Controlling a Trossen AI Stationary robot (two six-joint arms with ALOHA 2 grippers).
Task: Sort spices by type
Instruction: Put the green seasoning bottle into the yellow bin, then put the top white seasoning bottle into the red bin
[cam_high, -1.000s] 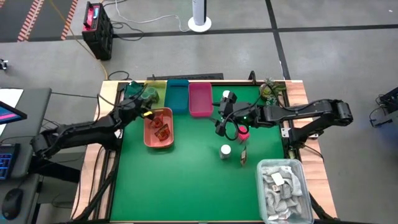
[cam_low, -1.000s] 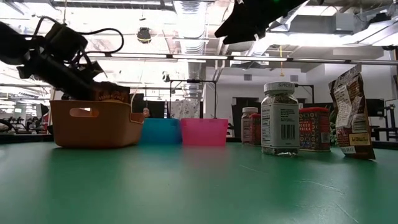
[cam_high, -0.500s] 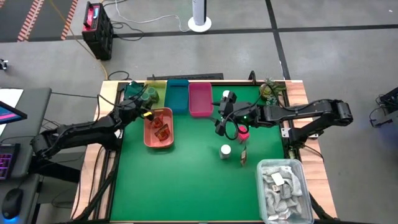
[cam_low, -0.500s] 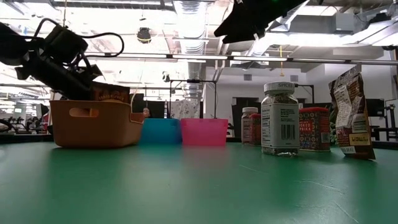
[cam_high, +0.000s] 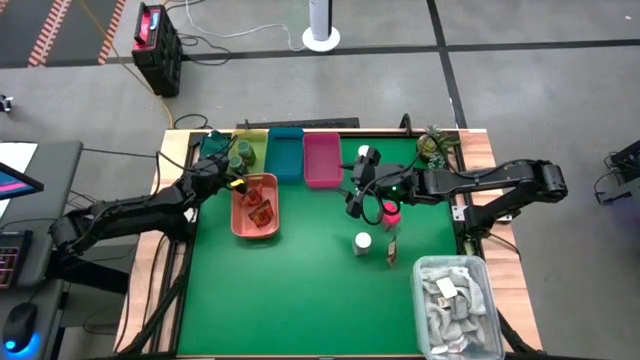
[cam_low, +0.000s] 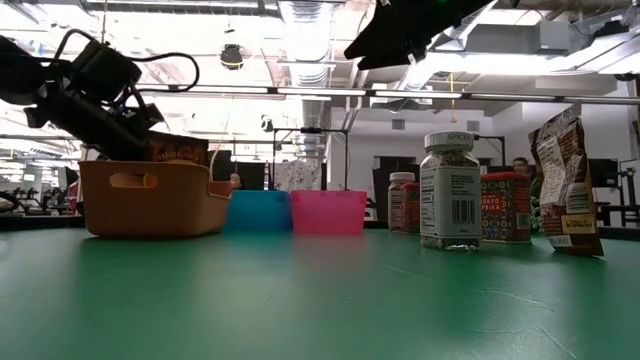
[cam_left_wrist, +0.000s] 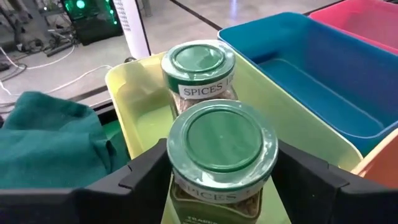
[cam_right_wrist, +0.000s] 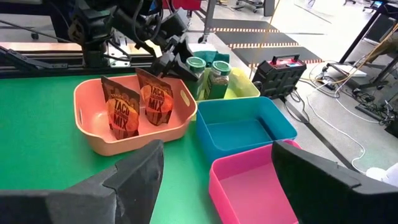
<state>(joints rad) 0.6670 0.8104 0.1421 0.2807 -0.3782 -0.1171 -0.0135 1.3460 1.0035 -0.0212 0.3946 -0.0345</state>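
My left gripper (cam_left_wrist: 222, 155) reaches over the yellow tray (cam_left_wrist: 127, 93) at the table's far left and is part open around a green-lidded jar (cam_left_wrist: 221, 140). A second green-lidded jar (cam_left_wrist: 199, 65) stands upright in that tray just beyond it. Two red-brown sachets (cam_right_wrist: 124, 106) stand leaning in the orange tray (cam_high: 255, 207). My right gripper (cam_high: 358, 195) hangs open and empty above the table's middle. Close to it are a pink pack (cam_high: 391, 213), white-capped jars (cam_high: 363, 241) (cam_high: 366, 155) and a sachet (cam_high: 391, 250). My left gripper has the green-lidded jar between its two open fingers (cam_left_wrist: 149, 165), at the rim of the lid (cam_left_wrist: 177, 149) and just below it. The fingers come slanting down from the table's left. The jar stays upright inside the yellow tray; its base is out of view.
A blue tray (cam_high: 286, 155) and a pink tray (cam_high: 321, 160) lie right of the yellow one along the far edge. A green cloth (cam_left_wrist: 50, 137) lies left of the yellow tray. A grey bin of rags (cam_high: 455, 305) fills the near right corner. Bare green mat (cam_high: 290, 290) lies in front.
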